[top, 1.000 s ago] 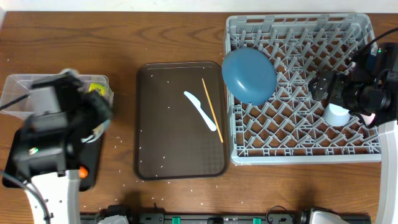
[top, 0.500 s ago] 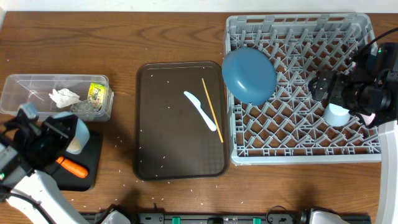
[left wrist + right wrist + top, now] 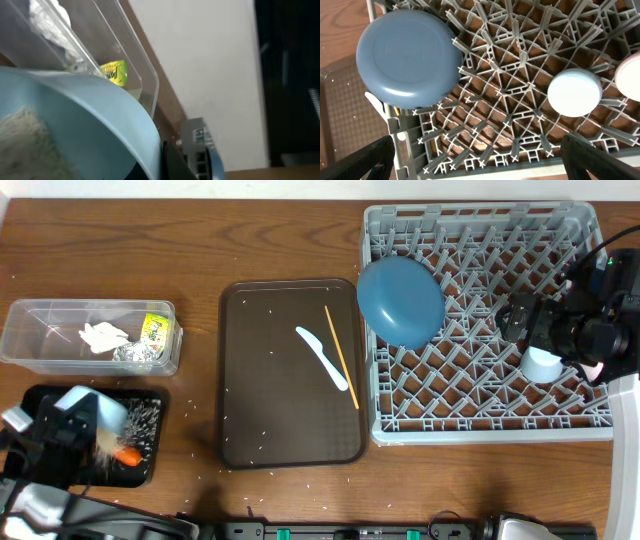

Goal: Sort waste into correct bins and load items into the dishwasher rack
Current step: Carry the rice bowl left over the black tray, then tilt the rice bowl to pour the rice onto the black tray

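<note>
My left gripper (image 3: pixel 68 428) is shut on the rim of the pale blue bowl (image 3: pixel 97 409), which is tilted over the black tray (image 3: pixel 152 396). White rice grains (image 3: pixel 143 416) lie in that tray beside the orange carrot (image 3: pixel 126 455). In the left wrist view the bowl (image 3: pixel 75 125) fills the lower left of the frame, with my finger (image 3: pixel 167 161) on its rim. The clear tub (image 3: pixel 35 330) holds the tissue (image 3: pixel 102 335), the yellow wrapper (image 3: pixel 153 328) and the foil (image 3: pixel 135 354). My right gripper (image 3: pixel 516 320) is open and empty above the grey rack (image 3: pixel 480 425), which holds the blue plate (image 3: pixel 400 301) and the light blue cup (image 3: pixel 542 365).
The brown serving tray (image 3: pixel 270 410) holds the pale knife (image 3: pixel 322 357) and a single chopstick, with loose rice on it and on the table. In the right wrist view the plate (image 3: pixel 407 57), the cup (image 3: pixel 574 92) and the pink cup (image 3: pixel 630 75) stand among the rack pegs.
My left arm has swung from over the clear tub down to the front left. The bowl is now tilted over the black tray and rice has spilled into it. The right arm has not moved.
</note>
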`<state>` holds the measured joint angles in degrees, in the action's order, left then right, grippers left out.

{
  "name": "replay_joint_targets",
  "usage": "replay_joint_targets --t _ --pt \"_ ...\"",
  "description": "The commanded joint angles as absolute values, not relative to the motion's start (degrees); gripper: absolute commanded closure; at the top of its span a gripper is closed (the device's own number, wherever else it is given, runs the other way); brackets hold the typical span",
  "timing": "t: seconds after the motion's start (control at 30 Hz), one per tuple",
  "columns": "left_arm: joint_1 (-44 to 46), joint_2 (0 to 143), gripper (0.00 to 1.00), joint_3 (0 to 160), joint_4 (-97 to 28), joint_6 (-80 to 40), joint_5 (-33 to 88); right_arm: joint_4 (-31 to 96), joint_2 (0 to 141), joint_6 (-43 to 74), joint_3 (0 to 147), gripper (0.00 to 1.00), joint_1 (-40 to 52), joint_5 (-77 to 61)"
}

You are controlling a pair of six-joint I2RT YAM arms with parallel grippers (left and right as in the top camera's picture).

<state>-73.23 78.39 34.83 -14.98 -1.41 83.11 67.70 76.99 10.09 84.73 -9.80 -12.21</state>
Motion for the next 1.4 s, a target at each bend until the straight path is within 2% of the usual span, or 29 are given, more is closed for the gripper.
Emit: replay_joint_targets --t 0.0,0.6,0.73,0.87,0.97,1.07,1.2,1.3,1.37 --pt "-74.2 82.5 0.94 34.1 -14.8 1.5 90.0 67.5 77.2 10.7 84.9 0.01 -9.3 -12.5" --pt "-74.0 85.2 0.94 34.1 -14.8 5.6 89.8 66.9 77.2 10.7 84.9 0.01 -9.3 -12.5" --pt "-74.0 85.2 0.94 34.1 -14.9 3.9 81.4 66.7 77.2 10.7 84.9 0.01 -9.3 -12.5" --pt "-74.0 85.2 0.94 34.1 -9.8 4.3 90.1 66.7 77.2 10.7 84.9 0.01 -9.3 -12.5" --pt "-74.0 85.2 0.94 34.1 -8.7 1.0 90.1 66.7 77.2 10.8 84.9 0.01 -9.3 -12.6" --pt "-73.5 85.2 0.94 34.1 -8.8 2.0 87.3 66.7 77.2 11.1 84.9 0.01 -9.3 -13.3" --pt "-72.1 85.1 0.94 34.1 -8.9 2.5 89.7 66.7 77.2 11.1 84.9 0.01 -9.3 -13.8" --pt "-71.4 85.1 0.94 34.1 -8.9 -1.5 85.0 66.7 77.2 11.1 84.9 0.01 -9.3 -13.8" --pt "-71.4 85.1 0.94 34.1 -8.9 -10.8 73.9 66.8 77.2 11.1 84.9 0.01 -9.3 -13.8"
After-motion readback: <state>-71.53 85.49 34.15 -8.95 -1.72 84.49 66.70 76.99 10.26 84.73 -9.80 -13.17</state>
